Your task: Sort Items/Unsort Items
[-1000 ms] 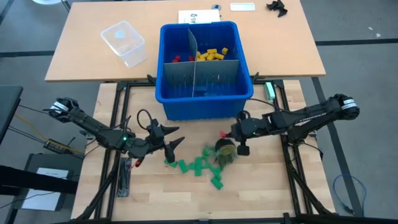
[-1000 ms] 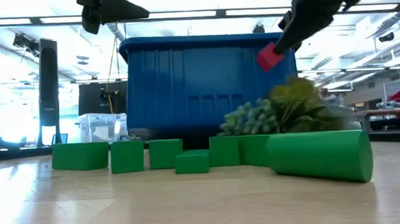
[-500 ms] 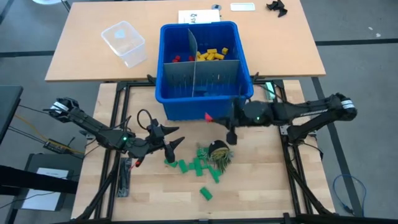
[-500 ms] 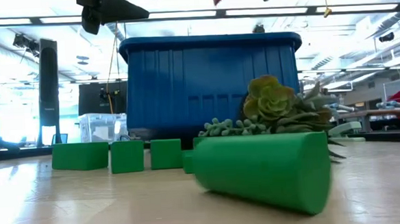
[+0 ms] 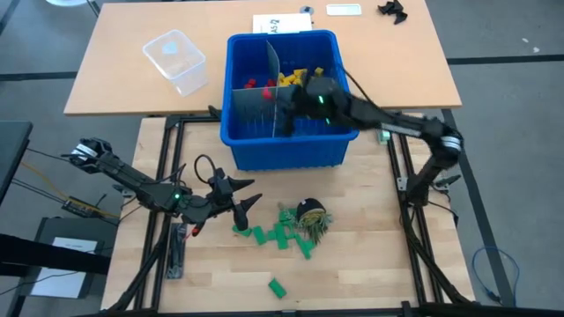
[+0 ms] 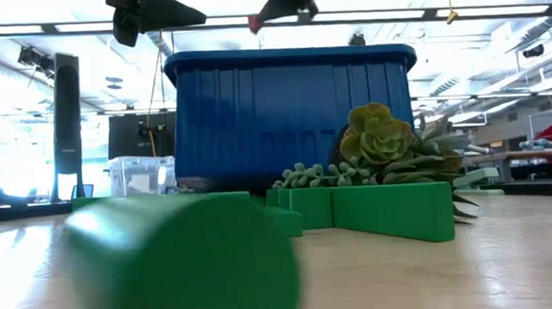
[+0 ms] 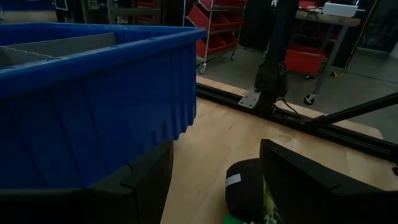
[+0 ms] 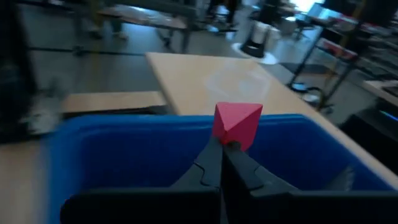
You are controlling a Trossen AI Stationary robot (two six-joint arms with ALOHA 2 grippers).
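- The right gripper (image 8: 222,149) is clenched on a red block (image 8: 237,124), pinching it by its lower edge so the wedge stands clear above the fingertips. It hangs over the blue bin (image 5: 256,150), which looks like the carry before a drop.
- In the high view that gripper sits above the grey dividers (image 5: 264,110), near the compartment that already holds a few red blocks (image 5: 258,84). I judge that is where this one is bound, with the yellow blocks (image 5: 300,77) kept apart in the neighbouring compartment.
- The left gripper (image 5: 242,204) waits low over the counter (image 5: 352,264) in front of the bin, fingers partly open and holding nothing, just beside the green blocks (image 5: 269,234) it could take next.
- Those green blocks lie in a loose cluster on the counter against a small artificial succulent (image 5: 310,216) in a dark pot. One green piece (image 5: 277,287) lies well apart, near the counter's front edge.
- Hard to make out: the right arm covers part of the bin's middle, so the exact compartment beneath the block is uncertain. In the low view a blurred green block (image 6: 182,263) fills the foreground and hides most of the cluster. The left wrist view shows the bin wall, the counter and the room behind, but only a bit of green by the pot.
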